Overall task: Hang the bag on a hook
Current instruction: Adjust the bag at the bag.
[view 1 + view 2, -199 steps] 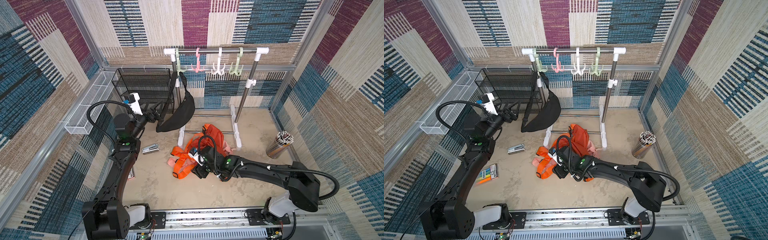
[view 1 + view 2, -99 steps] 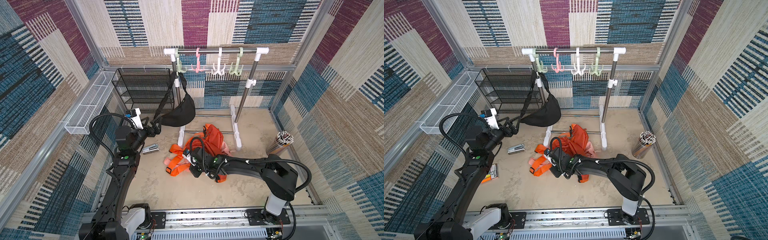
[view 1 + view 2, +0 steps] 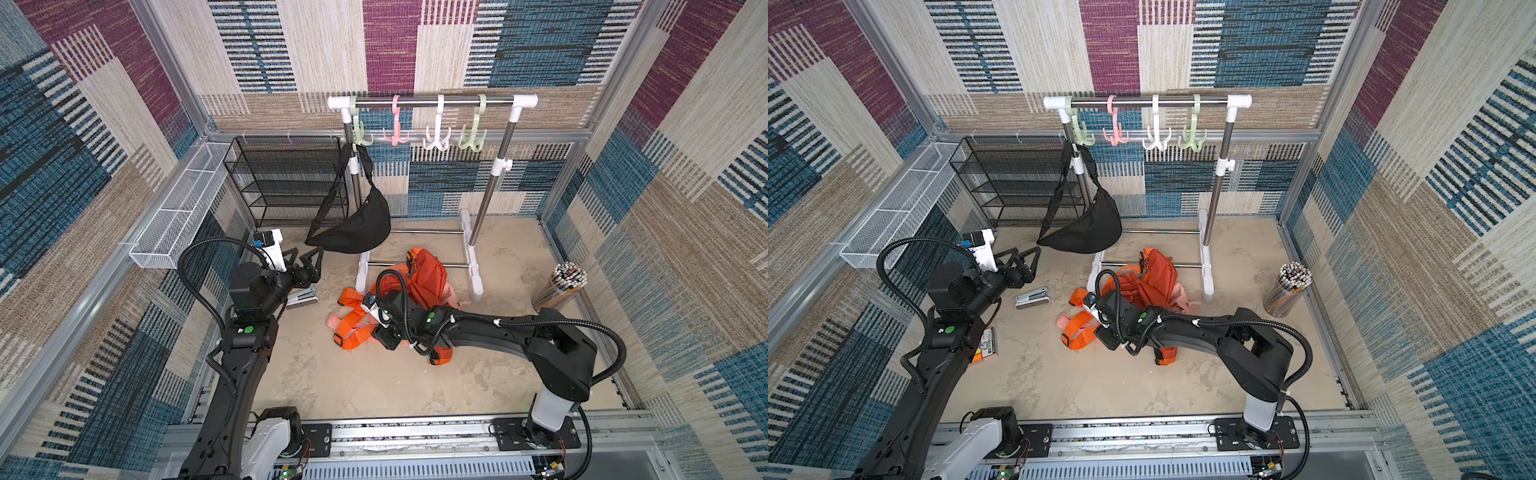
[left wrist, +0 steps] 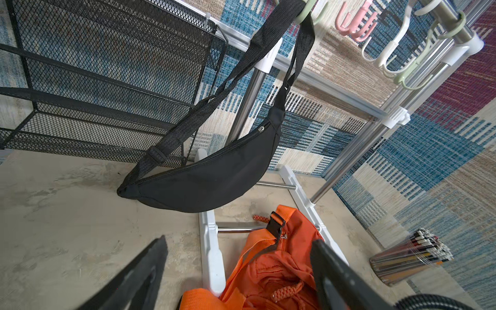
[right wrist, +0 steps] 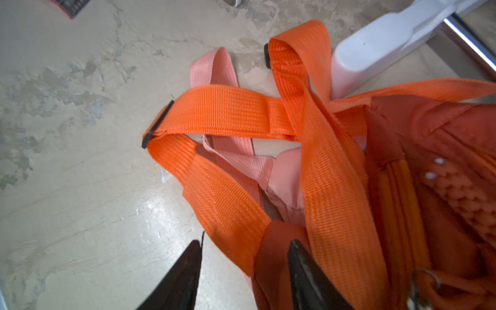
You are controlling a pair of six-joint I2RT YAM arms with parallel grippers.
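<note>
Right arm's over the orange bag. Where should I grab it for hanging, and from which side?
Probably the orange strap, not the bag body. Its loop lies spread on the floor clear of the rack, one band arching up. Come from above with the right gripper, open jaws straddling the webbing's width near the black slider.

The rack [image 3: 457, 101] stands at upper centre, with the mesh shelf [image 3: 286, 178] left of it. A backpack [image 3: 424, 278] lies on the floor before the rack, with the pencil cup [image 3: 559, 286] at right.

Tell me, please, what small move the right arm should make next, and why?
Probably close the right gripper on the orange strap: in the wrist view the strap lies between its open jaws, the orange bag is on the floor, and the pink hook is free.
</note>
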